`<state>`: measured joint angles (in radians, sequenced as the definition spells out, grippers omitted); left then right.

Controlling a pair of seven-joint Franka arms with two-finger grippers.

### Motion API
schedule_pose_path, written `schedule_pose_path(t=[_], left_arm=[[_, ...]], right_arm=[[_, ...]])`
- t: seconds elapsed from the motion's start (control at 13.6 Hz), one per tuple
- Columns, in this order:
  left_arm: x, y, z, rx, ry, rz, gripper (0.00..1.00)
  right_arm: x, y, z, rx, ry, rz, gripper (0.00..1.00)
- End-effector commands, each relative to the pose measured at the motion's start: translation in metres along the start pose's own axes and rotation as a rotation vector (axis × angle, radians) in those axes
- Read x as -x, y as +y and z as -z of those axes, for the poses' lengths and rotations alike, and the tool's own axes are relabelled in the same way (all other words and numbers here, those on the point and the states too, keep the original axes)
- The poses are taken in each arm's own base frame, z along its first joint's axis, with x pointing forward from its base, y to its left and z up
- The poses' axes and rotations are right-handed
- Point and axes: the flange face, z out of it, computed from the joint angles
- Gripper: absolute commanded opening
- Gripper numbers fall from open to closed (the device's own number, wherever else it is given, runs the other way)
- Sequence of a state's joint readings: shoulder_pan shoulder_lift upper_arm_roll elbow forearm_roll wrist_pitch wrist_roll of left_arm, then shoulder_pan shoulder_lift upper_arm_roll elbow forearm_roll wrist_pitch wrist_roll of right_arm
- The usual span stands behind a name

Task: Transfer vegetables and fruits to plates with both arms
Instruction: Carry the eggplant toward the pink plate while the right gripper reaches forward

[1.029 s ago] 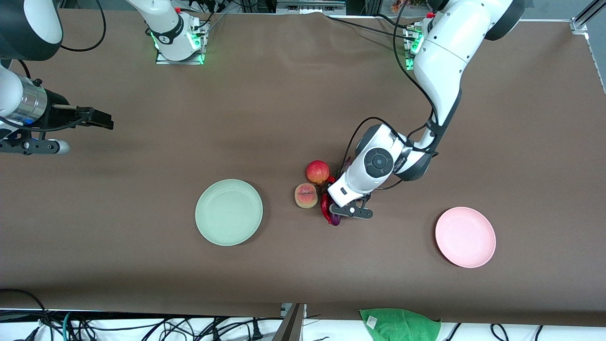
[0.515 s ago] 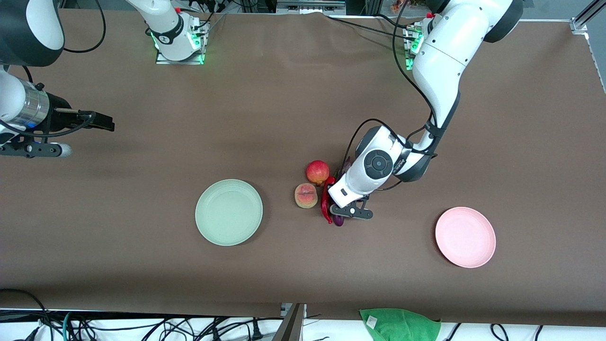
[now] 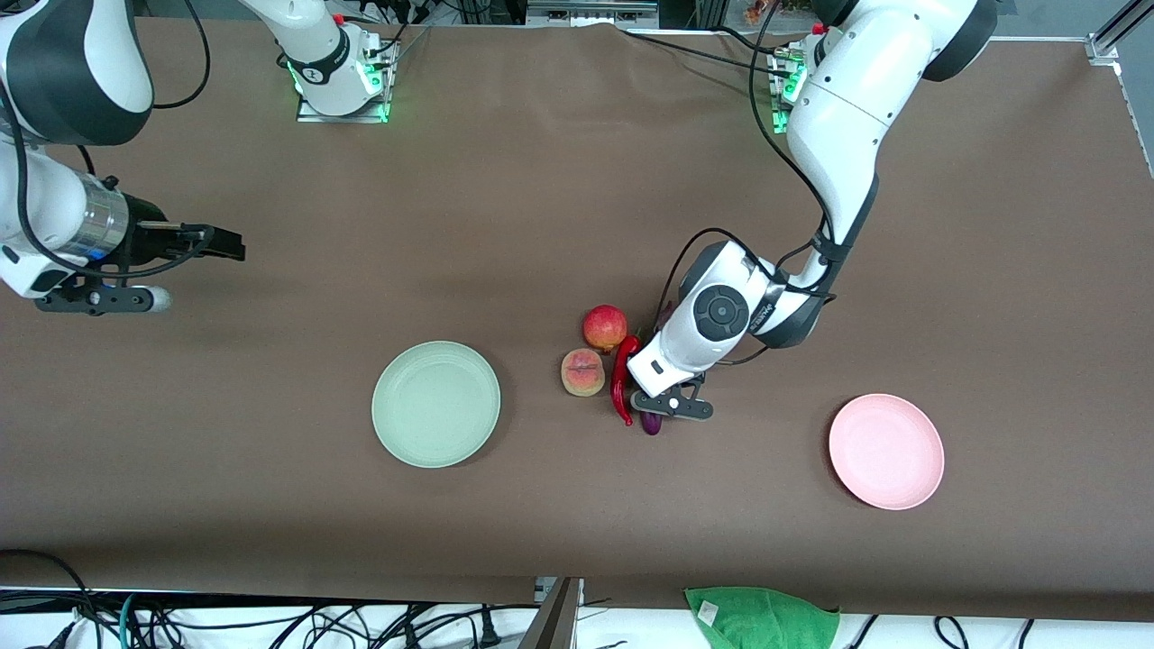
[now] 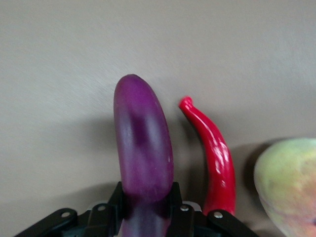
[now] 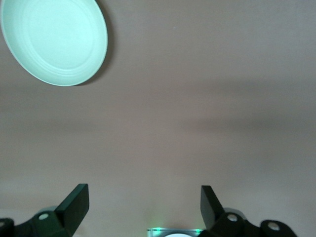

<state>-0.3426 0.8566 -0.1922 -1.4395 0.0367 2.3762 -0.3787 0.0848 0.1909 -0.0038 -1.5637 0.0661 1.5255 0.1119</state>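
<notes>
Left claw (image 4: 147,217) clamped on eggplant (image 4: 143,148) at frame centre, beside chili (image 4: 212,158). Glossy, likely slippery, stiff; best gripped mid-body. Right claw (image 5: 143,205) spread wide, waiting at far left over table (image 3: 541,180).

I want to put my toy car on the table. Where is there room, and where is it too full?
Bare table lies between the green plate and the waiting right end effector, and between the left end effector and the pink plate. The middle is crowded: apple, peach, chili and the gripped eggplant sit together.
</notes>
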Motion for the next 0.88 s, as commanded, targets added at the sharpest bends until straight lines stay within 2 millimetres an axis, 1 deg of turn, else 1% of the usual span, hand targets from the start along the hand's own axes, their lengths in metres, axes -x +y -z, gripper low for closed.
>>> schedule_pose_path(t=[0.0, 0.07, 0.15, 0.22, 0.29, 0.37, 0.44, 0.51, 0.59, 0.66, 0.74, 0.81], left_arm=[[-0.019, -0.03, 0.048, -0.019, 0.019, -0.004, 0.0], [-0.025, -0.045, 0.069, -0.025, 0.021, -0.015, 0.0], [-0.029, -0.062, 0.086, -0.035, 0.016, -0.024, 0.0], [-0.033, -0.083, 0.099, -0.047, 0.002, -0.038, 0.0], [-0.038, -0.105, 0.113, -0.066, 0.001, -0.058, 0.0], [-0.041, -0.131, 0.121, -0.095, -0.009, -0.072, 0.0], [-0.043, -0.155, 0.13, -0.122, -0.02, -0.104, 0.0], [-0.046, -0.19, 0.133, -0.15, -0.034, -0.135, 0.0], [-0.048, -0.222, 0.138, -0.169, -0.037, -0.163, 0.0], [-0.05, -0.255, 0.141, -0.175, -0.04, -0.168, 0.0], [-0.05, -0.28, 0.14, -0.16, -0.039, -0.155, 0.0], [-0.048, -0.298, 0.136, -0.142, -0.044, -0.144, 0.0]], right_arm=[[-0.001, -0.017, 0.006, -0.026, 0.011, -0.03, 1.0], [-0.004, -0.027, 0.008, -0.055, 0.042, -0.026, 1.0], [-0.005, -0.042, 0.009, -0.07, 0.071, -0.025, 1.0], [-0.006, -0.046, 0.009, -0.078, 0.077, -0.044, 1.0], [-0.007, -0.058, 0.006, -0.087, 0.079, -0.062, 1.0], [-0.007, -0.08, 0.004, -0.115, 0.094, -0.085, 1.0], [-0.013, -0.101, -0.006, -0.146, 0.093, -0.142, 1.0], [-0.021, -0.125, -0.023, -0.176, 0.09, -0.203, 1.0], [-0.03, -0.161, -0.041, -0.217, 0.1, -0.255, 1.0], [-0.039, -0.204, -0.053, -0.265, 0.122, -0.308, 1.0], [-0.046, -0.249, -0.077, -0.268, 0.121, -0.359, 1.0], [-0.047, -0.295, -0.107, -0.26, 0.112, -0.398, 1.0]])
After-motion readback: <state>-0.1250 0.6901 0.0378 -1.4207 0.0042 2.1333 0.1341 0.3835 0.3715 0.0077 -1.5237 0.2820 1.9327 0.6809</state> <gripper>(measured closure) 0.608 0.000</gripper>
